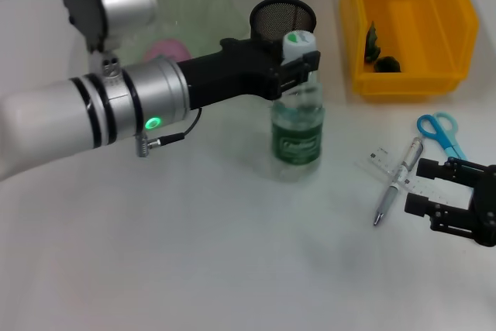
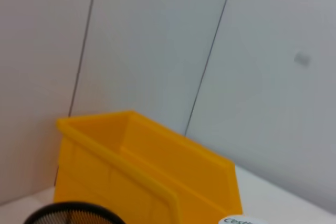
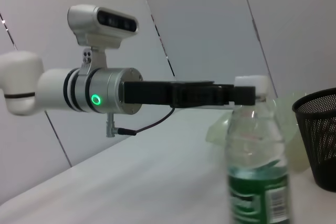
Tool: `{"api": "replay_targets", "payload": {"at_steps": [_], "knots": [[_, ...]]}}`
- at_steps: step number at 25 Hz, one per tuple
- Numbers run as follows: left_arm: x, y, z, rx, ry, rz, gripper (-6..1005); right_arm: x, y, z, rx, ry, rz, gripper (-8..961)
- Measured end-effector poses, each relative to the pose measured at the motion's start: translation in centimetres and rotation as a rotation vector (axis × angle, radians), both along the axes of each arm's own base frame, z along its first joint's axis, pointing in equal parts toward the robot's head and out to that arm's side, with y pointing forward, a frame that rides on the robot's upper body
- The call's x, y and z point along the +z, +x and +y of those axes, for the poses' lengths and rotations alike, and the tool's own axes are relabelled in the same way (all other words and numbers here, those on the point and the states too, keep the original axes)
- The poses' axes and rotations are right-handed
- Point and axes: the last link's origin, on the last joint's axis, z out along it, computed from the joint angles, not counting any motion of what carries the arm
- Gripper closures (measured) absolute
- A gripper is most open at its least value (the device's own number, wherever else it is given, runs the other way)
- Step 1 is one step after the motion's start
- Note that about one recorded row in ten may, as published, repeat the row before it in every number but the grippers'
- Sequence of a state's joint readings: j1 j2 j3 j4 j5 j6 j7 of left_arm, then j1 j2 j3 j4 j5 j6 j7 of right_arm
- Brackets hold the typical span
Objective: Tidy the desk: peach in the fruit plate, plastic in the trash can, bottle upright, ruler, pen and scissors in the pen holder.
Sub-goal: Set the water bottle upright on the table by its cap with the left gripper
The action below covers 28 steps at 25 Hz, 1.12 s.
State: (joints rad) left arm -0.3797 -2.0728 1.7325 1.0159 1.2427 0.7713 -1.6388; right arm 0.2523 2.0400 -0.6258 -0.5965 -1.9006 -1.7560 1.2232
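The left gripper (image 1: 301, 63) clamps the bottle (image 1: 297, 118) at its neck, standing it upright just before the pen holder (image 1: 282, 19), while the right gripper (image 1: 439, 195) waits spread wide beside pen (image 1: 397, 178), ruler (image 1: 391, 162) and scissors (image 1: 440, 130)

Clear bottle (image 1: 297, 122) upright mid-table, peach (image 1: 164, 49) on plate (image 1: 203, 7), pen (image 1: 397, 181) across ruler (image 1: 394, 170), scissors (image 1: 441, 132) beside.

We can make out little legible text. The bottle (image 1: 297, 122) carries a green label (image 1: 296, 145) with white lettering too blurred to read. On its white cap (image 2: 239, 220), in the left wrist view, we read the start of a word, "Cest". The ruler (image 1: 394, 170) shows markings too small to read.
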Motion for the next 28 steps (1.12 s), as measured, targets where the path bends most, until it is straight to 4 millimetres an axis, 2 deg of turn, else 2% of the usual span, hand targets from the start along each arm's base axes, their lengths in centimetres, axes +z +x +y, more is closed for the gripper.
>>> {"api": "replay_targets", "payload": {"at_steps": [3, 8, 13, 18, 28], "knots": [[0.6, -1.4, -0.3, -0.028, 0.036, -0.09, 553, 0.0, 0.0, 0.1, 0.0, 0.002, 0.001, 239], [1.4, -2.5, -1.0, -0.099, 0.104, -0.191, 555, 0.0, -0.1, 0.3, 0.004, 0.003, 0.001, 239], [2.0, -3.8, -1.9, -0.17, 0.206, -0.236, 554, -0.3, -0.6, 0.6, 0.015, 0.001, 0.009, 239], [2.5, -5.5, -3.1, -0.241, 0.332, -0.234, 554, -0.5, -1.0, 1.0, 0.025, 0.009, 0.018, 239], [2.1, -7.7, -3.7, -0.277, 0.443, -0.112, 556, -0.9, -1.8, 1.8, 0.039, 0.013, 0.042, 239]]}}
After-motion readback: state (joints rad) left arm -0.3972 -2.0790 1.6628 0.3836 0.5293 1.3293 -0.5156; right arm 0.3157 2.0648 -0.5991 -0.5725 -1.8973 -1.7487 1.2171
